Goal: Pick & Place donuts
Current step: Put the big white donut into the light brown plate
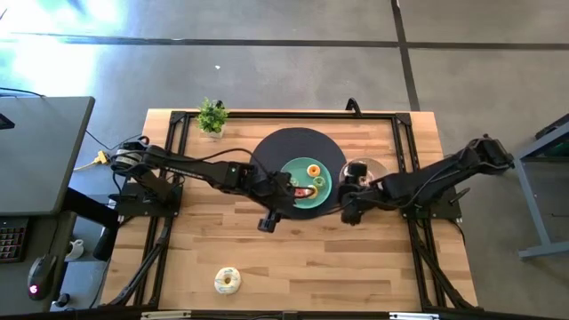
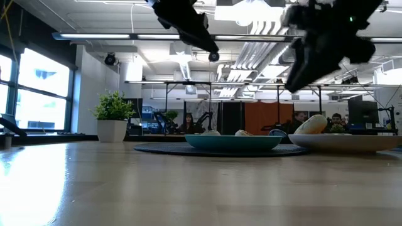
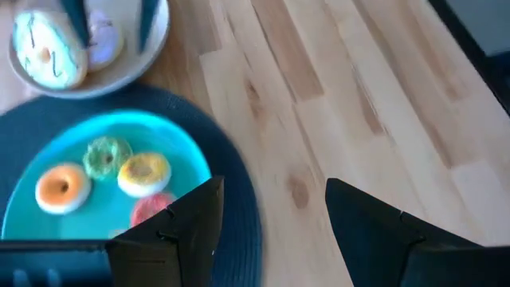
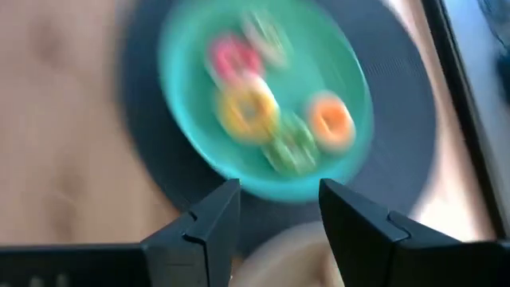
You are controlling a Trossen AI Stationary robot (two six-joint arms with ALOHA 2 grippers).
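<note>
Taking the teal plate (image 1: pixel 331 197) as the middle of things, a small potted plant (image 1: pixel 212 116) is standing well off to its far left near the table's (image 1: pixel 267 258) back edge, and one cream donut (image 1: pixel 228 281) is lying alone well to the near left by the front edge, probably waiting its turn.

The left claw (image 1: pixel 268 221) is hanging just off the plate's left rim, over the near-left part of the dark round mat (image 1: pixel 276 147). Its fingers (image 3: pixel 179 227) are standing well apart with nothing between them and touching nothing.

On the plate, several donuts (image 3: pixel 103 171) are sitting close together: orange, green, yellow and pink-red, gathered there as the drop-off spot, I would judge.

Just right of the plate the tan bowl (image 3: pixel 119 73) is holding a white-iced donut (image 3: pixel 49 54) and what looks like a second pale one, though it is half hidden. The right claw (image 1: pixel 350 213) is hovering beside the bowl at the plate's right rim, jaws parted and empty.
</note>
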